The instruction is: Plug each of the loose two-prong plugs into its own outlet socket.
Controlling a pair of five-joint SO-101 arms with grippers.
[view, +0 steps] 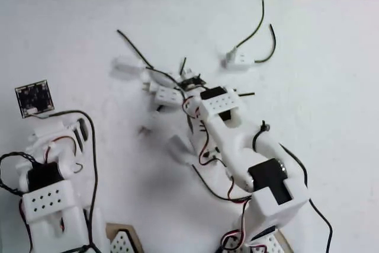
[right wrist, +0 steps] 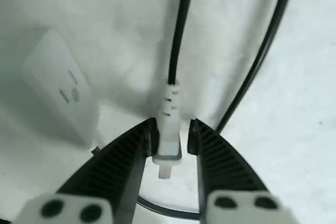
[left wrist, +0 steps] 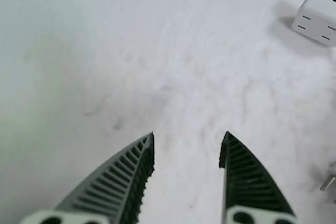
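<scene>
Right wrist view: a white two-prong plug with a ribbed collar and a thin black cord [right wrist: 168, 109] is sitting between the jaws of the right gripper [right wrist: 172, 125], which are not yet closed on its body. A short stub of it is showing on the wrist side of the fingertips, and its cord is running straight out ahead of them. A white rectangular plastic outlet block [right wrist: 62, 95], slots showing, is lying just outside one jaw, apart from the plug. A second black cord [right wrist: 265, 51] is curving past the outer side of the other jaw. The left gripper [left wrist: 189, 137] is hanging with its jaws spread and bare white table [left wrist: 131, 51] between them. A second white plastic outlet block [left wrist: 317, 20] is lying well ahead of those jaws and off to one side. In the high view a white socket piece with two black cords [view: 237, 59] is lying well beyond the jaws of both arms
</scene>
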